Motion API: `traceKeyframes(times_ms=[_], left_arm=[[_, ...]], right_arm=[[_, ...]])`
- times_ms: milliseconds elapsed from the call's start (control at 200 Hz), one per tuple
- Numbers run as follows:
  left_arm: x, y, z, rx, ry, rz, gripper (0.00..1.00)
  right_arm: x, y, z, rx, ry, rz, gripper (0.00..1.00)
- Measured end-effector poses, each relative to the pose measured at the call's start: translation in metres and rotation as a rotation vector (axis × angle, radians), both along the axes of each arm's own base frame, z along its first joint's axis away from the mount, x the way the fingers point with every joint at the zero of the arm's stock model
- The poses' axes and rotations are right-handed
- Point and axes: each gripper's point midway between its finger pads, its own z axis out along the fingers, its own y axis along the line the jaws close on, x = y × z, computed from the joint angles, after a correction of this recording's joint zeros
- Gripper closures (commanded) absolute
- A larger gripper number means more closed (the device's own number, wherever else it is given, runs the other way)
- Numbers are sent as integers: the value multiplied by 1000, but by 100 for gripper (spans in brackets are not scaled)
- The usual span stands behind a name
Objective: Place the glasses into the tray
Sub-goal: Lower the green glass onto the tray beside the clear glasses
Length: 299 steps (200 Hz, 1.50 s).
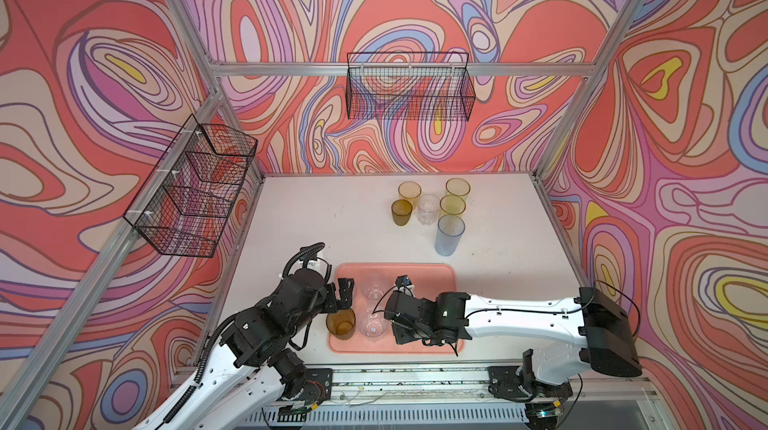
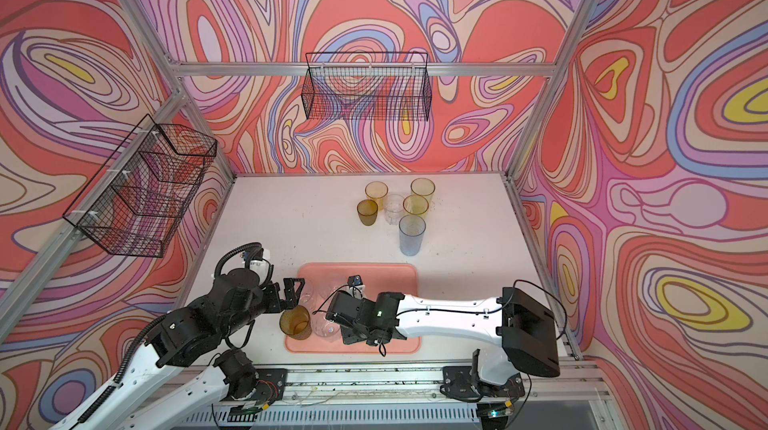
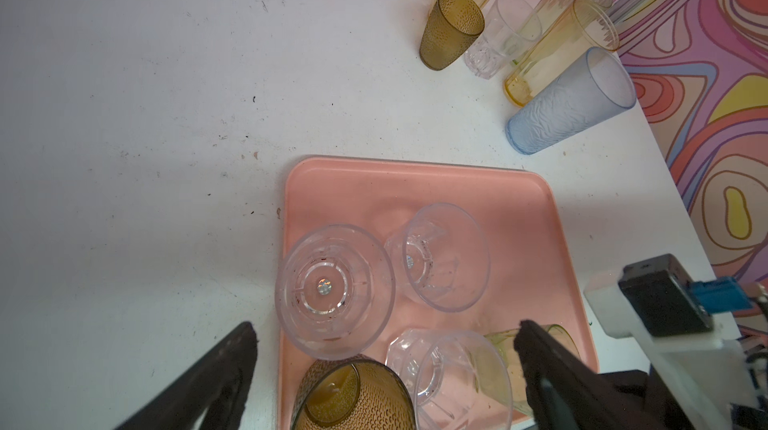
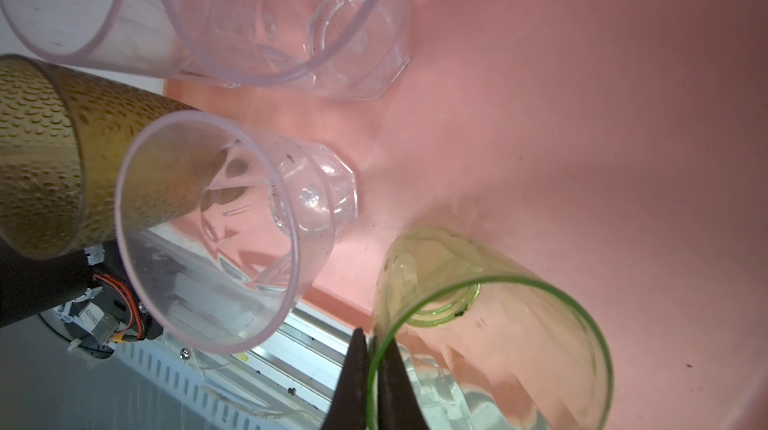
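Pink tray (image 1: 434, 278): four glasses (image 3: 332, 290) set down; fifth, the green glass (image 4: 490, 324), pinched at its rim in my right pincer (image 4: 372, 349). Left pincer (image 3: 386, 326) wide, empty, above tray. Six others (image 1: 428, 208) wait on worktop (image 1: 332, 220) beyond tray.

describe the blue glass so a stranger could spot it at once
On the white table, look past the pink tray to the cluster of six glasses. The blue glass stands at the cluster's edge nearest the tray, the only blue one among yellow, amber and clear.
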Motion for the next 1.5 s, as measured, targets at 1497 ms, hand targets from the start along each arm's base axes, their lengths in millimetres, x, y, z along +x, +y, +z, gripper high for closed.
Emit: traceKeyframes(times_ms=[1497], left_arm=[[5,-2,-9,32,10,-1,0]], right_arm=[[9,6,-7,-109,-19,-16,85]])
